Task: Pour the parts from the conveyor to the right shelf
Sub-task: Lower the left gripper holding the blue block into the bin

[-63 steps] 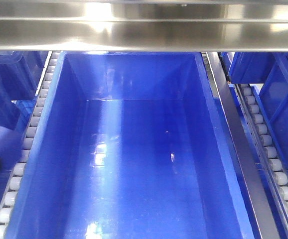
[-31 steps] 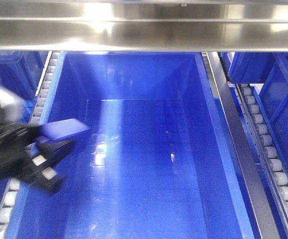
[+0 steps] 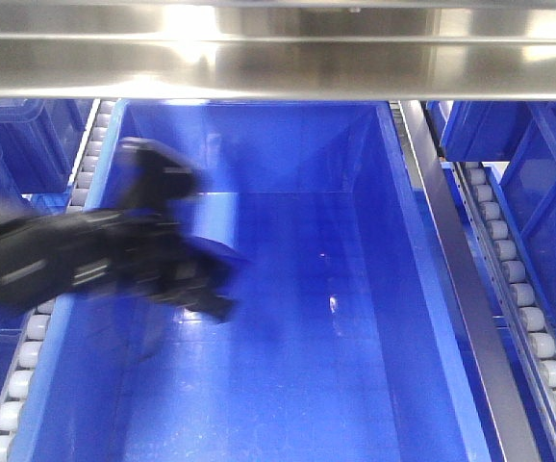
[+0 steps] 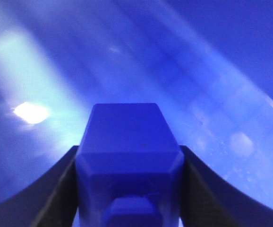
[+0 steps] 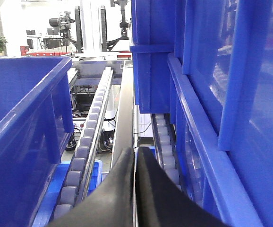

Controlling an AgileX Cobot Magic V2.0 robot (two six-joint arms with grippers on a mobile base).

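The left gripper point(image 4: 129, 189) has its dark jaws clamped on either side of a blue part point(image 4: 127, 156), held over the glossy floor of a deep blue tub point(image 3: 355, 366) on the right shelf point(image 3: 278, 67). From the front the arm is blurred, apparently reaching in over the tub's left wall. The right gripper point(image 5: 135, 158) has its jaws pressed together, empty, between roller rails point(image 5: 87, 151).

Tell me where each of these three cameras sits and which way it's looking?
Front view: looks down into the blue tub on the right shelf; the left hand reaches in.
Left wrist view: behind that hand's fingers, which clamp the blue part over the tub floor.
Right wrist view: peers past the shut right hand along a roller rail.
Front and left wrist share the tub.
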